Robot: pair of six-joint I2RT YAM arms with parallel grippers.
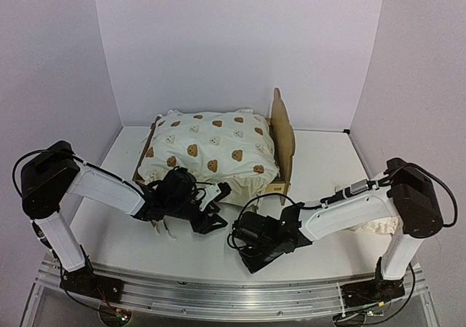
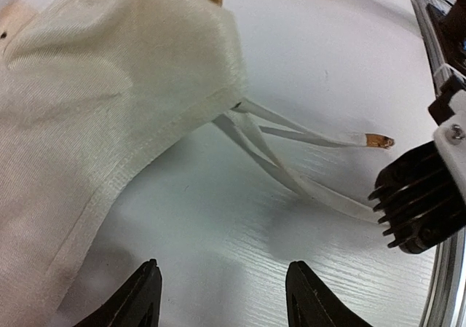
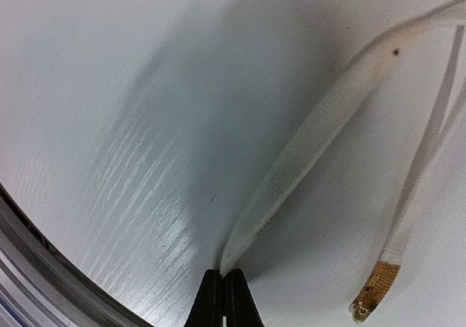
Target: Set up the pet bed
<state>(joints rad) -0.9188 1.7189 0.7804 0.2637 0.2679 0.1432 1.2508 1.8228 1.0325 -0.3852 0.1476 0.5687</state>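
Observation:
The pet bed (image 1: 282, 134) stands at the back centre, its plywood bear-eared headboard on the right. A cream bear-print cushion (image 1: 207, 148) covers its base. In the left wrist view the cushion's corner (image 2: 109, 101) hangs off the frame, and thin cream ties (image 2: 291, 134) trail from it across the table. My right gripper (image 3: 224, 277) is shut on the tip of one tie (image 3: 313, 138); a second tie with a brown end (image 3: 378, 290) lies beside it. My left gripper (image 2: 226, 301) is open over bare table just in front of the cushion corner, holding nothing.
A small ruffled pillow (image 1: 375, 227) lies at the right, partly behind my right arm. The metal rail (image 1: 218, 287) runs along the near table edge, close under my right gripper (image 1: 244, 243). My left gripper (image 1: 217, 209) is a short way to its left. White walls enclose the table.

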